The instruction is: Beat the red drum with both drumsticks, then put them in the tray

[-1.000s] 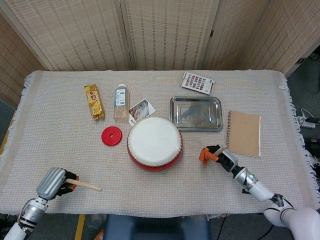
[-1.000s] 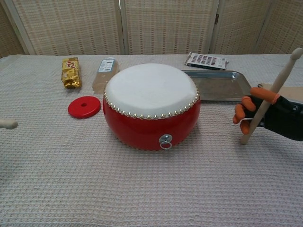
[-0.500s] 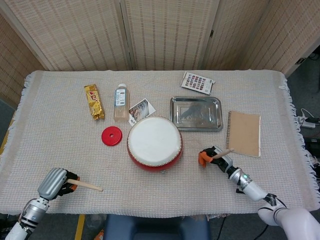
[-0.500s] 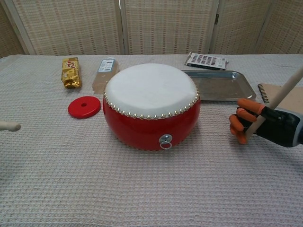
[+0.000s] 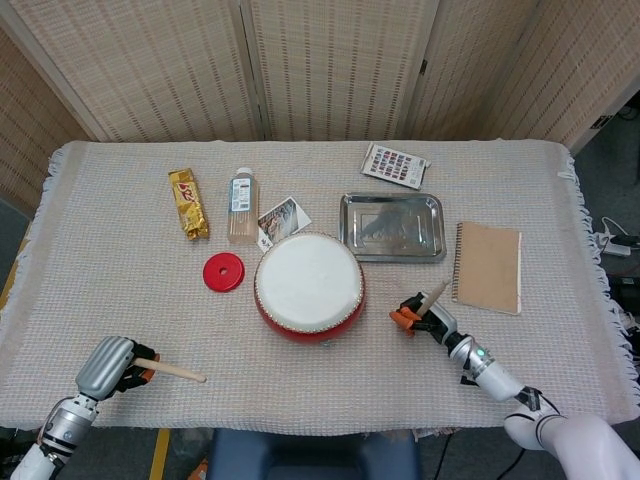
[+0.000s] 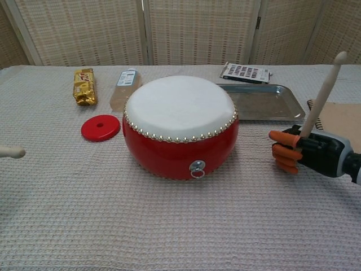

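Our right robot hand [image 6: 299, 151], gripping its drumstick [image 6: 322, 96], has slid along the bench [image 5: 120, 250] toward the red drum [image 5: 308, 283] over the past second, and the stick now stands nearly upright, so we judge a first beat is close but not yet struck. Our left robot hand [image 5: 112, 366] has not moved and holds the other drumstick [image 5: 170, 371] low at the near edge, well apart from the drum. The drum sits mid-bench, white skin up, beside the steel tray [image 5: 392, 227].
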You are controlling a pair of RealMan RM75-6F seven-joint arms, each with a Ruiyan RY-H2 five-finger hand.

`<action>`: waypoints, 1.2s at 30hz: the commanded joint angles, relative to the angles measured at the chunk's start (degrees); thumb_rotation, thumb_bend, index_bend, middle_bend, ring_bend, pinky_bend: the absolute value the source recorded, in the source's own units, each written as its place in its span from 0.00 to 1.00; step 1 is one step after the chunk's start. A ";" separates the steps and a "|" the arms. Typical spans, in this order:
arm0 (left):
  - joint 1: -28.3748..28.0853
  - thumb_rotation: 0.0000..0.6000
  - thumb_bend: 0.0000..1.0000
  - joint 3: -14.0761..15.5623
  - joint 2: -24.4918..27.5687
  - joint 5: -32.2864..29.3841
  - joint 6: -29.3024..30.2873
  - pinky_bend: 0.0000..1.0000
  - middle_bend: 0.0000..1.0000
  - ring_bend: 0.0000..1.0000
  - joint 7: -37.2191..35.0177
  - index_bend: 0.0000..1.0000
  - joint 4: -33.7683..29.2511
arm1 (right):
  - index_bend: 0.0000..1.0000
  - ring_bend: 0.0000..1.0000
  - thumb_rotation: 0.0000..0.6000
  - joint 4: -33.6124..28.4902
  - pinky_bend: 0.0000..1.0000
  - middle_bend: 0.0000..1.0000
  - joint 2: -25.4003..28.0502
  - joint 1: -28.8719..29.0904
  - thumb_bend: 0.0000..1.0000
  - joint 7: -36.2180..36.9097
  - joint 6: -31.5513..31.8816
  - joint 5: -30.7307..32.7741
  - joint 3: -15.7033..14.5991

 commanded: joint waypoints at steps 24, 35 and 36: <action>-1.76 1.00 0.71 -0.99 1.84 1.58 0.33 1.00 1.00 0.99 2.18 1.00 -0.26 | 1.00 1.00 1.00 -19.88 1.00 1.00 13.45 2.27 0.73 -39.41 -0.13 -0.36 1.83; -7.96 1.00 0.71 -7.55 6.33 -0.65 -2.61 1.00 1.00 0.99 7.57 1.00 -4.62 | 1.00 1.00 1.00 -50.12 1.00 1.00 39.18 12.54 0.73 -73.01 -17.43 10.82 9.88; -8.79 1.00 0.71 -8.38 6.61 -1.60 -3.70 1.00 1.00 0.99 8.42 1.00 -5.29 | 1.00 1.00 1.00 -51.22 1.00 1.00 40.27 13.92 0.74 -75.40 -19.86 12.63 10.89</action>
